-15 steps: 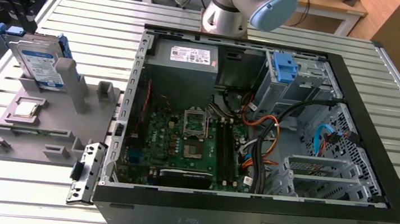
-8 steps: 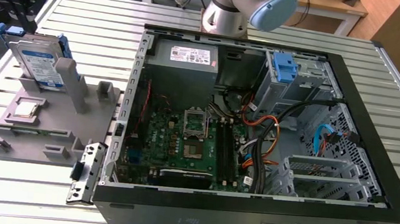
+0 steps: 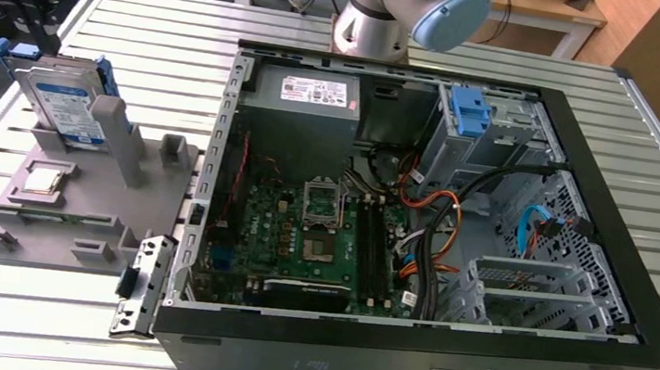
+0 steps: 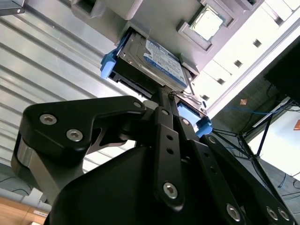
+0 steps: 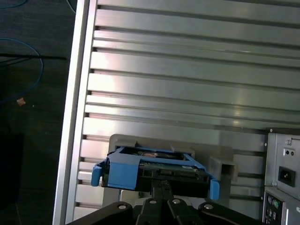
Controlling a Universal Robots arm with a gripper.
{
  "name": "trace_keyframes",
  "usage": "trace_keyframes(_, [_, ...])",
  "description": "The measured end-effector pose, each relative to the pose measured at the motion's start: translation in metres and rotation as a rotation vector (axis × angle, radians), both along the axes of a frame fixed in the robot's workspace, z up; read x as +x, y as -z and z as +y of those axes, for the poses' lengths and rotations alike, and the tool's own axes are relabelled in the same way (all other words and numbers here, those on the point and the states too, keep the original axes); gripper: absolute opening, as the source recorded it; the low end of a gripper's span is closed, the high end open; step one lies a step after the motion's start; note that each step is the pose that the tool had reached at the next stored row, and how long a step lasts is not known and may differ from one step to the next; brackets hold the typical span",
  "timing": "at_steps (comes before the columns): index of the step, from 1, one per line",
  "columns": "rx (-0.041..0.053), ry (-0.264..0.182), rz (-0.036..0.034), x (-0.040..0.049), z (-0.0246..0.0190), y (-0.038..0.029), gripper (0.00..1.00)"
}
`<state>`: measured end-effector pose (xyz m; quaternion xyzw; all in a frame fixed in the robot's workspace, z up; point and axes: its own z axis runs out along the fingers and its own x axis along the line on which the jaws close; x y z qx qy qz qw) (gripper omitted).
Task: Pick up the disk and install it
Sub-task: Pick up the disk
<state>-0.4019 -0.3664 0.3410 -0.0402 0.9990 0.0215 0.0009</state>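
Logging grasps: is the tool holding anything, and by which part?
Cannot be told: the tool is at the blue-railed top edge of the disk, which stands in a grey holder.

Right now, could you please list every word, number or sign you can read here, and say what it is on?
"DELL": on the green motherboard.
Blue-and-white label on the disk: print too small to read.
White label on the power supply: print too blurred to read.
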Motion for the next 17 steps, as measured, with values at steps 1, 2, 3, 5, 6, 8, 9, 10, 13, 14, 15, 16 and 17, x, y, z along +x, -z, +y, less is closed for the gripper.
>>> trace_keyframes(1, [0.0,0.0,0.0,0.0,0.0,0.0,0.11])
trace_keyframes(2, [0.0,0.0,0.0,0.0,0.0,0.0,0.11])
trace_keyframes(3, [0.0,0.0,0.0,0.0,0.0,0.0,0.11])
trace_keyframes(5, [0.0,0.0,0.0,0.0,0.0,0.0,0.11])
trace_keyframes(6, [0.0,0.0,0.0,0.0,0.0,0.0,0.11])
trace_keyframes(8, [0.0,-0.003,-0.0001,0.0,0.0,0.0,0.11])
trace_keyframes(9, [0.0,-0.008,0.0,0.0,0.0,0.0,0.11])
trace_keyframes(10, [0.0,-0.015,-0.0001,0.0,0.0,0.0001,0.11])
trace_keyframes(13, [0.0002,-0.045,-0.0003,0.0,0.0,0.0,0.11])
trace_keyframes(14, [0.0003,-0.052,-0.0004,0.0,0.0,0.0,0.11])
trace_keyframes(15, [0.0003,-0.053,-0.0003,0.0,0.0,0.0,0.11])
trace_keyframes(16, [0.0002,-0.053,-0.0003,0.0,0.0,0.0,0.11])
trace_keyframes(17, [0.0003,-0.053,-0.0003,0.0,0.0,0.0,0.11])
